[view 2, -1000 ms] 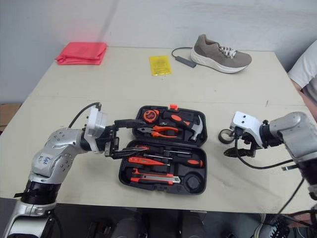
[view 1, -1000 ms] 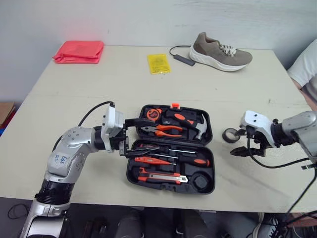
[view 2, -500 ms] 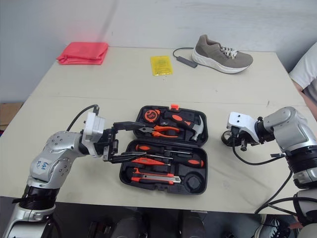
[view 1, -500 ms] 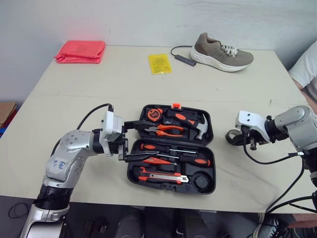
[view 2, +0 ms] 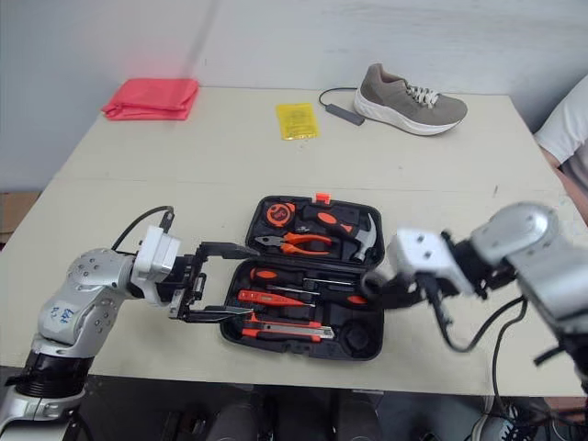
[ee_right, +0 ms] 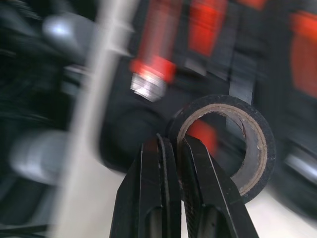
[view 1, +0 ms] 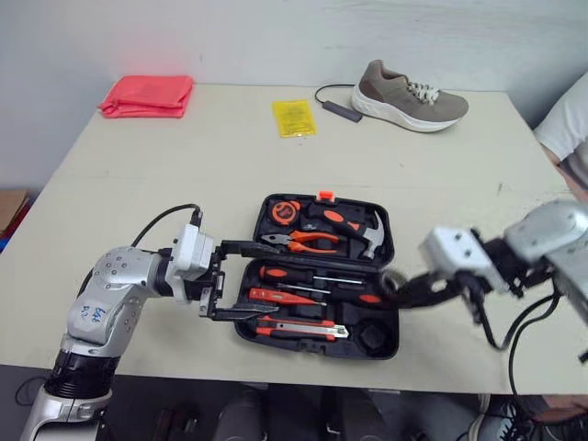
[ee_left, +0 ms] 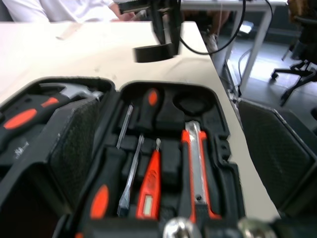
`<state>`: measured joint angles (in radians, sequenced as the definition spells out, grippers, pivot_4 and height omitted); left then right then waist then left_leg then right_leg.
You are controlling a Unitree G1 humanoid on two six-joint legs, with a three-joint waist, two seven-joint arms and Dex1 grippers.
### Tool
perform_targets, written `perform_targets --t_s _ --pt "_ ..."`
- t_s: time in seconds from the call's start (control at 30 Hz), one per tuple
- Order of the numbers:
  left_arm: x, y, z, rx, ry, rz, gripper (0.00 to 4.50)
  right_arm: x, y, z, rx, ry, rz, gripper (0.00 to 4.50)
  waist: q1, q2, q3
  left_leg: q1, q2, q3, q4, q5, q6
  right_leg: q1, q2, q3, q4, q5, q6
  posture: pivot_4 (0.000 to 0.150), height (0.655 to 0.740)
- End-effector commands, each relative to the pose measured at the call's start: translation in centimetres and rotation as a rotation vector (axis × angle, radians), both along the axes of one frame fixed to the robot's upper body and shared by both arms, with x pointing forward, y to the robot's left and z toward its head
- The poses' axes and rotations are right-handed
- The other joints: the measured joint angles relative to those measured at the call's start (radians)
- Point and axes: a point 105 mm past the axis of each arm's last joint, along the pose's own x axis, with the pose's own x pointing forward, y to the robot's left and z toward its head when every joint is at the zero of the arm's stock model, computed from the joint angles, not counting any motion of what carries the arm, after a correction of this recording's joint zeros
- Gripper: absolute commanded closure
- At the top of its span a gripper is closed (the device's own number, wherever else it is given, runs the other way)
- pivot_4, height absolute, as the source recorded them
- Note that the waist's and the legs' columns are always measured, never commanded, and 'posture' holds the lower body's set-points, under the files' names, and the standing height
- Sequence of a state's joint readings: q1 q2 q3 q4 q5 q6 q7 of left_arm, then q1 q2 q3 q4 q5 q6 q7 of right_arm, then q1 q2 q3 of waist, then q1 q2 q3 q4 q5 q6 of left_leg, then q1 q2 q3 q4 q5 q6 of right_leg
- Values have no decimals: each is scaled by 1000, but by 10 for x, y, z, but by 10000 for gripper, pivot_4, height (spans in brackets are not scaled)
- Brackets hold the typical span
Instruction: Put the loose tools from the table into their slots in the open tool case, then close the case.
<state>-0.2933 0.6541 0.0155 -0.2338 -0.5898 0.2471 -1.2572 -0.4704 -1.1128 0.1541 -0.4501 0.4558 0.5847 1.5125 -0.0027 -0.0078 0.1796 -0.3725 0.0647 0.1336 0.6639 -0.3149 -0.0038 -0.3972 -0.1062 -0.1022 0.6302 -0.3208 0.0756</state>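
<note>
Head view: left arm bent in from lower left, left gripper spread wide at the left edge of the open black plastic tool case; right gripper blurred, centre-right | left wrist: case slots mid-frame | right wrist: fingers pinch the wall of the round black tape roll, lower centre; background smeared

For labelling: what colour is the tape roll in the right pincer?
The tape roll is black with a tan core; clearest in right wrist view.
</note>
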Motion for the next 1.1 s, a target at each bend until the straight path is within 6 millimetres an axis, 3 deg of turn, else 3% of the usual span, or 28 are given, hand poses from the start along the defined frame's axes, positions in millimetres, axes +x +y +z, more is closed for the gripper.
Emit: perform_targets --t_s 0.03,0.2,0.4,0.83,1.1 --pt "-4 0 5 7 -39 -15 0 -26 23 -5 41 32 87 44591 0 0 0 0 0 0 0 0 0 0 -1 0 0 0 0 1500 7400" --pt "-4 -1 2 21 -30 -8 0 -23 22 -36 -36 29 50 44591 1 0 0 0 -2 -2 1 -1 2 2 -3 0 -1 0 0 1500 7400" --pt "-5 -1 2 28 -24 -7 0 -13 14 -52 -118 -3 -1 44591 0 0 0 0 -2 -2 1 -1 2 2 -2 -2 -1 0 0 1500 7400" --pt "-4 -4 1 34 -25 -1 0 -4 -13 -66 -303 -5 -81 44591 1 0 0 0 -2 -2 1 -1 2 2 -1 -2 -1 0 0 1500 7400" --pt "-3 -7 1 30 -25 1 0 -4 -11 -68 -305 -7 -97 44591 2 -4 -2 0 -3 -3 2 -1 3 4 -3 -2 -2 0 0 1500 7400"
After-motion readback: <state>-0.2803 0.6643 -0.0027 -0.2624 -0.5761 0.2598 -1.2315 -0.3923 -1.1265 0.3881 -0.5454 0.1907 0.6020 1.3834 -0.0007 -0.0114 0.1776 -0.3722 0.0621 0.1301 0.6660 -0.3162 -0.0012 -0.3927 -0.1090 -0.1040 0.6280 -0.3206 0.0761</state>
